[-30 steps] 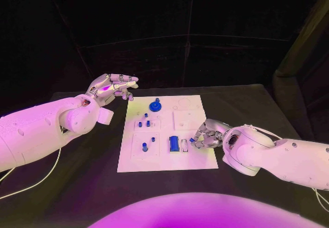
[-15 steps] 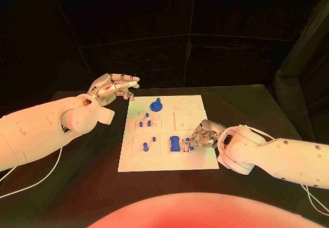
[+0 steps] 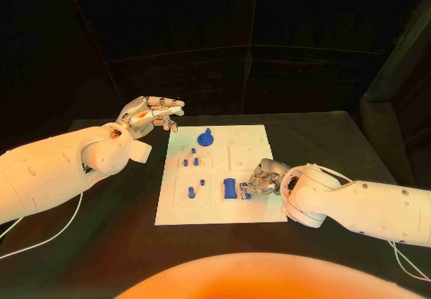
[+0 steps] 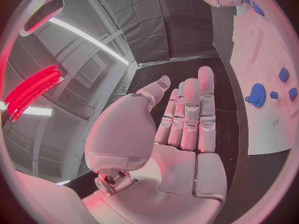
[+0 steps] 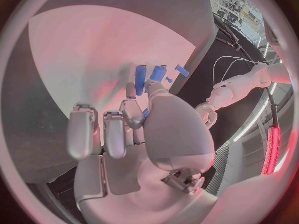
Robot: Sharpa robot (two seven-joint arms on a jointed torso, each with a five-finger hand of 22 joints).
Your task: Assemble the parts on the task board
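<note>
Because the long blue block (image 3: 229, 187) stands on the white board (image 3: 256, 212) just beside the right hand (image 3: 266, 177), lengthwise toward the robot, that hand is nearer; whether its curled fingers (image 5: 131, 109) pinch anything I cannot tell, while the left hand (image 3: 148, 113) hovers off the board's far corner, grasping nothing.

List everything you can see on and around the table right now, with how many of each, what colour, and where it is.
Table: one, black, under everything.
Task board: one, white, middle of the table.
Round part: one, blue, at the board's far end.
Small pegs: a few, blue, standing in the board's left middle.
Block parts: a pair, blue, lying side by side at the board's near middle, by the right hand.
Cables: two, white, on the table, one under each arm.
Left hand: silver, raised off the board's far left corner, holding nothing.
Right hand: silver, fingers down at the block parts; grip unclear.
</note>
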